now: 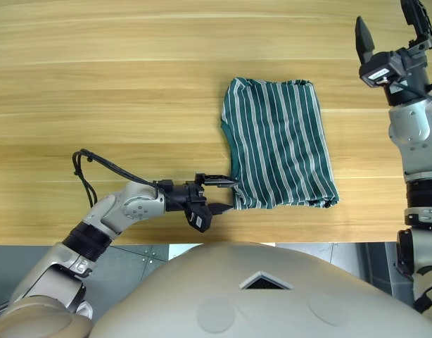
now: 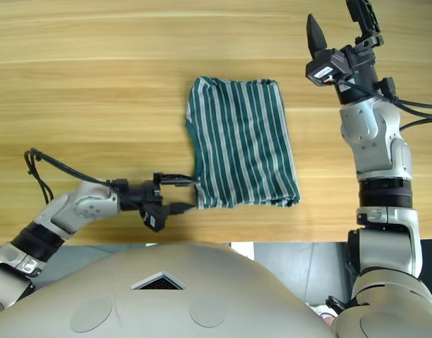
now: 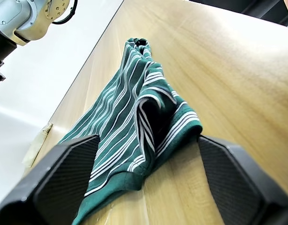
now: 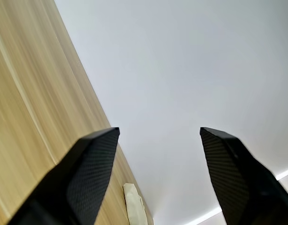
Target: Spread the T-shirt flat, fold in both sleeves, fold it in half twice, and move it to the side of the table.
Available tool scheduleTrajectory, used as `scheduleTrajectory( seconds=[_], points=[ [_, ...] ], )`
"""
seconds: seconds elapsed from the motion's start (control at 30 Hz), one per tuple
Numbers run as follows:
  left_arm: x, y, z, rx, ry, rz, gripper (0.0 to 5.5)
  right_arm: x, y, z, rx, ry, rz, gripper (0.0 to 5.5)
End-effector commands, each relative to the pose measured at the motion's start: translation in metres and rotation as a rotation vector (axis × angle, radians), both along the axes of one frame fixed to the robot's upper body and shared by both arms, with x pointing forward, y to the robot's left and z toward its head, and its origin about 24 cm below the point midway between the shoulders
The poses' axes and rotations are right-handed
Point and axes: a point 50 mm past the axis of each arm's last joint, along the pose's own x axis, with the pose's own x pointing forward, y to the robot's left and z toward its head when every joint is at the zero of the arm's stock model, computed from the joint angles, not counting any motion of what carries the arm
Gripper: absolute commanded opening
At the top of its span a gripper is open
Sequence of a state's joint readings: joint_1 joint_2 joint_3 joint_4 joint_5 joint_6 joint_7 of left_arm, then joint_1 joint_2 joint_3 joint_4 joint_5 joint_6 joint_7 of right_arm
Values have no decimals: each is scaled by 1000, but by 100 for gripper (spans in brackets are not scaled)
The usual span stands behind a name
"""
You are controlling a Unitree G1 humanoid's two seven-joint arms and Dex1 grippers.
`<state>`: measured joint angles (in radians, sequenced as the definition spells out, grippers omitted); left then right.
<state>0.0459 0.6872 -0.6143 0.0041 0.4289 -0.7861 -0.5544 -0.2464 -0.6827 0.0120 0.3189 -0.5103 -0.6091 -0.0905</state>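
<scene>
The green T-shirt (image 1: 279,144) with white stripes lies folded into a compact rectangle on the wooden table (image 1: 96,84), right of centre. My left gripper (image 1: 231,195) is open and low over the table at the shirt's near-left corner. In the left wrist view its fingers (image 3: 64,178) stand on either side of that bunched corner (image 3: 134,117). I cannot tell whether they touch the cloth. My right gripper (image 1: 388,24) is open with nothing in it, raised at the far right, well away from the shirt.
Bare wood stretches to the left of the shirt and beyond it. The table's front edge (image 1: 131,243) runs just below my left gripper. A black cable loop (image 1: 82,169) hangs off my left forearm over the table.
</scene>
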Motion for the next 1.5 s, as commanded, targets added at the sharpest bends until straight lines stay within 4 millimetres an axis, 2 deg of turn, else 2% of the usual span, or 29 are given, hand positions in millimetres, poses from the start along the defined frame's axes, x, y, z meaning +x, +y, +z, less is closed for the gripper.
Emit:
scheduleTrajectory(
  seconds=[0.03, 0.2, 0.37, 0.6, 0.9, 1.13, 1.27, 1.37, 1.43, 1.5],
  points=[
    [-2, 8, -24, 168, 32, -8, 388, 4, 0, 3, 4, -19, -5, 317],
    [3, 4, -28, 168, 22, -7, 388, 6, 0, 0, 16, -16, -13, 317],
    [-2, 2, -30, 157, 48, -44, 388, 7, -3, -2, 21, -10, -22, 317],
    [-17, 4, -31, 153, 116, -101, 275, 9, -3, -4, 29, -8, -29, 317],
    [-6, 1, -35, 181, 66, -66, 154, 7, 1, -6, 29, -8, -16, 317],
    [5, -8, -39, 167, 31, -32, 70, 0, 1, -16, 26, 29, -12, 317],
    [-3, -6, -44, 176, 72, -48, 28, -26, -9, -33, -90, 185, 49, 317],
    [-8, 0, -45, 183, 101, -39, 4, -46, -26, -31, -152, 272, 47, 317],
    [-7, 9, -41, 186, 116, -7, 1, -67, -39, -39, -230, 418, 50, 317],
    [-5, 19, -37, 173, 138, 50, 1, -97, -54, -59, -319, 633, 47, 317]
  ],
)
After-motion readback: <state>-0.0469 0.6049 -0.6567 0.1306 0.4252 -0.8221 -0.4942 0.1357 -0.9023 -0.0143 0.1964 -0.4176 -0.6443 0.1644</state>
